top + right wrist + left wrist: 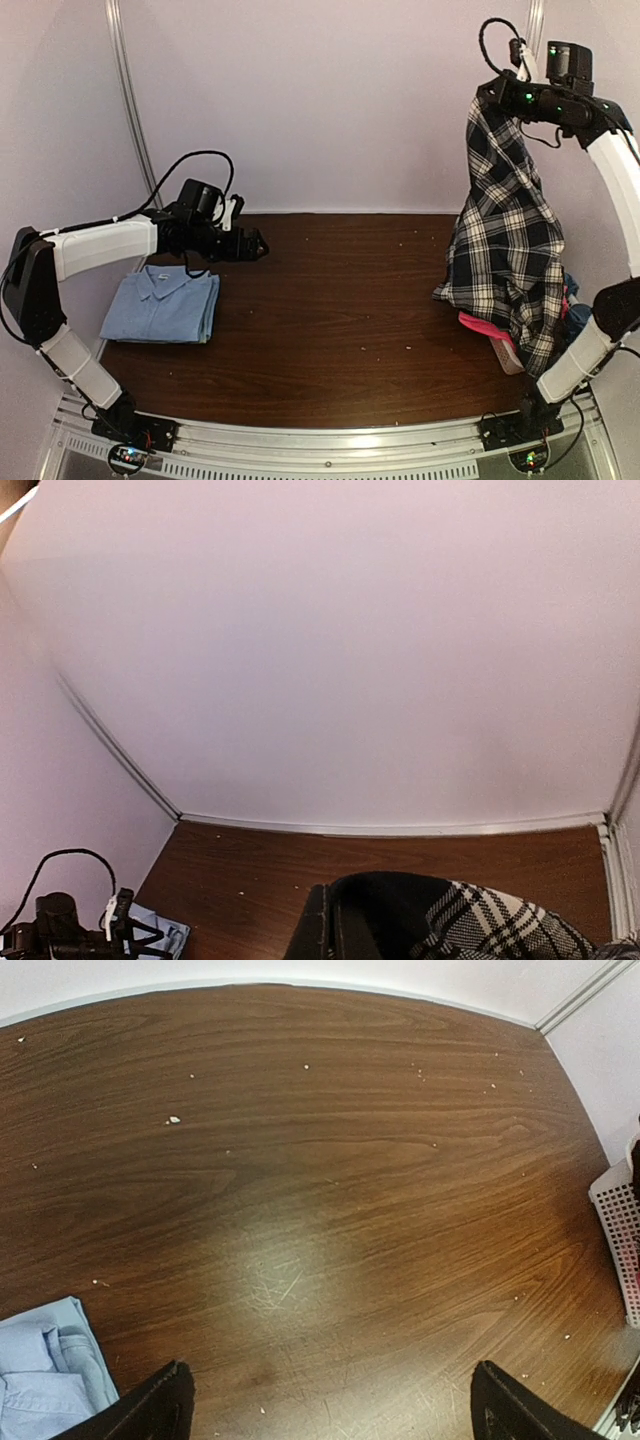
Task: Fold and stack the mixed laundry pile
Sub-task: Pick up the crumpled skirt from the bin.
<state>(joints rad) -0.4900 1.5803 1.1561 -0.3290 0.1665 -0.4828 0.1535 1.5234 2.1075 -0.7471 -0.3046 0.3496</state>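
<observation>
1 limp, dark plaid shirt [505, 240] pinched in right claw [492, 95] near desk's [340, 300] right edge; left claw [253, 243] spread, empty; grab hem.

- A dark wood-grain table [330, 300] carries everything.
- A folded light blue shirt [160, 308] lies flat at its left edge, toward the near side.
- A white lattice basket [618, 1222] stands at the right edge.
- Small pale specks [174, 1120] dot the surface.
</observation>
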